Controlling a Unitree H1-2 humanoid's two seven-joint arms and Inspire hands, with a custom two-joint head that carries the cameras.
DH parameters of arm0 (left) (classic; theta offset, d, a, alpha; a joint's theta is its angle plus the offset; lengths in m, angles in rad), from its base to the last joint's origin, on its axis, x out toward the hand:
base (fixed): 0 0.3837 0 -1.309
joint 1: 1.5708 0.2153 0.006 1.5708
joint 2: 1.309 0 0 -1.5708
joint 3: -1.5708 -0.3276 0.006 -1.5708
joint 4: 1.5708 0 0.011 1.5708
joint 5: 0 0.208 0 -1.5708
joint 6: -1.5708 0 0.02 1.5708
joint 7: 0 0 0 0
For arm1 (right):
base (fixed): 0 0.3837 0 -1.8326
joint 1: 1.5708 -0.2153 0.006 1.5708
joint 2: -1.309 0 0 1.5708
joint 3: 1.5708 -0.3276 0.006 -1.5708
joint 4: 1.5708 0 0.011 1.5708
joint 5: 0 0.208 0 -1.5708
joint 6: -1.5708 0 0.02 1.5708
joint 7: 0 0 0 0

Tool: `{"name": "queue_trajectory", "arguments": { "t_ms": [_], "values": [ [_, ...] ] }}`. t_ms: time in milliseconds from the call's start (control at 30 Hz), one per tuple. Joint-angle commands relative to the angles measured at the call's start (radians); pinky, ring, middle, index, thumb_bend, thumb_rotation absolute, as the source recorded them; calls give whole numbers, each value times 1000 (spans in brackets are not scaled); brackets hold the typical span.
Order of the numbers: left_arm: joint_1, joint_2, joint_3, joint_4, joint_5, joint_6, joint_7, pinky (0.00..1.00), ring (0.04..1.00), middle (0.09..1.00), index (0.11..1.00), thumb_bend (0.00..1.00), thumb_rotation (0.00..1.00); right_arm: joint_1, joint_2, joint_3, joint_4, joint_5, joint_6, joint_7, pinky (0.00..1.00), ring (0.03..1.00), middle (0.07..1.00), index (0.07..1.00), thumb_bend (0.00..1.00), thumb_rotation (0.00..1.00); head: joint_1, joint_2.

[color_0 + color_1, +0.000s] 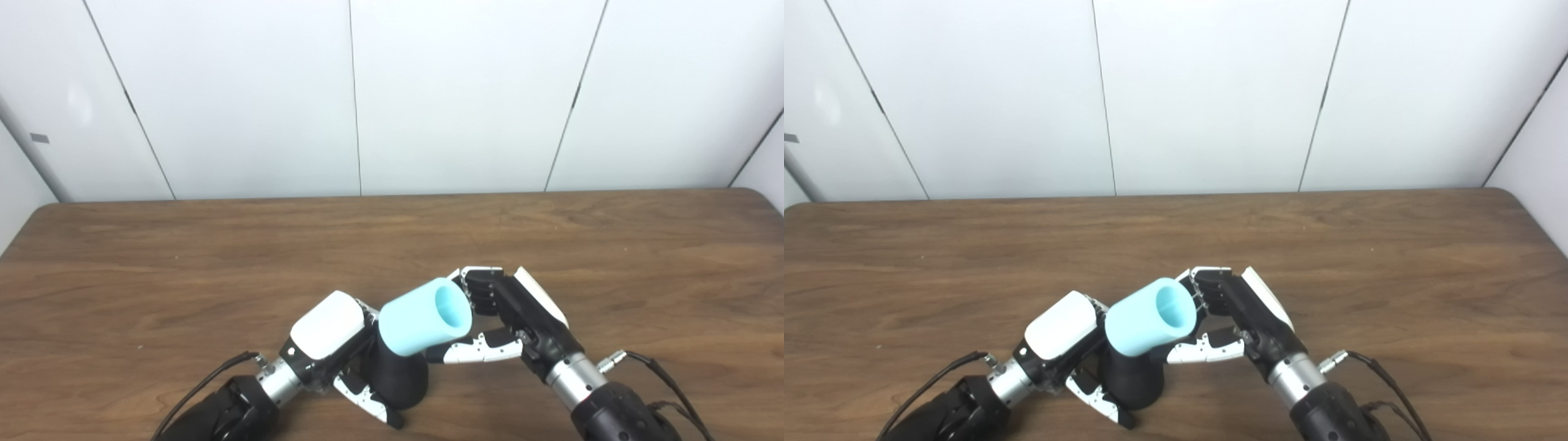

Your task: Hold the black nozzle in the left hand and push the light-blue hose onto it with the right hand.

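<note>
Left eye view, item list, near edge of a brown wooden table (184,257) backed by white wall panels (459,92).

Black nozzle (401,380): dark, rounded body standing near the table's front edge, at about 6 o'clock in the picture. Its lower part is wider and seems to rest on the wood; its upper end goes up into the hose and is hidden there.

Light-blue hose (422,318): short, thick-walled tube, tilted, open mouth facing up and toward 2 o'clock, hollow bore visible. Its lower end sits over the top of the nozzle, at 12 o'clock of the black body. How far it is seated cannot be told.

Left hand (334,349): enters from 7 o'clock, white back plate upward, fingers curled around the nozzle from the 9 o'clock side, the thumb (367,401) lying along the nozzle's near lower side. Closed on the nozzle.

Right hand (499,318): enters from 5 o'clock, at 3 o'clock of the hose. Fingers (481,288) curl behind the hose's far rim; the thumb (474,350) reaches under the hose's near side. Wrapped about the hose, contact seeming made at both places.

Cables: a dark lead runs off each forearm toward the bottom edge.

Right eye view: same arrangement, shifted toward 9 o'clock.
</note>
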Motion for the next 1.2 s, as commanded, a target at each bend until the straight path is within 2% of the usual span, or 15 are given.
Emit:
{"name": "queue_trajectory", "arguments": {
  "t_ms": [0,267,533,1000,1100,1167],
  "values": [
    [168,-72,-96,97,6,-4,-37,330,419,475,495,521,0,-50,-11,-2,-43,9,-33,-3,368,460,507,459,499,0,-6,-2],
    [158,-76,-105,114,7,-4,-23,316,402,475,495,521,0,-73,-37,2,-78,-37,11,21,363,464,508,449,499,0,-19,-7],
    [153,-77,-111,125,10,-4,-21,324,411,474,496,521,0,-85,-38,-20,-96,-62,12,61,358,458,502,458,499,0,-25,-9],
    [150,-73,-115,126,6,-5,-15,313,400,473,498,521,0,-83,-46,-8,-108,-129,11,91,334,447,509,478,498,0,-27,-11],
    [154,-73,-107,121,6,-4,-26,315,402,478,493,521,0,-75,-31,-25,-104,-103,11,95,349,446,497,475,500,0,-27,-11],
    [155,-72,-108,119,7,-4,-24,309,396,478,493,521,0,-72,-30,-31,-104,-124,11,99,348,451,501,477,500,0,-27,-11]
  ]
}}
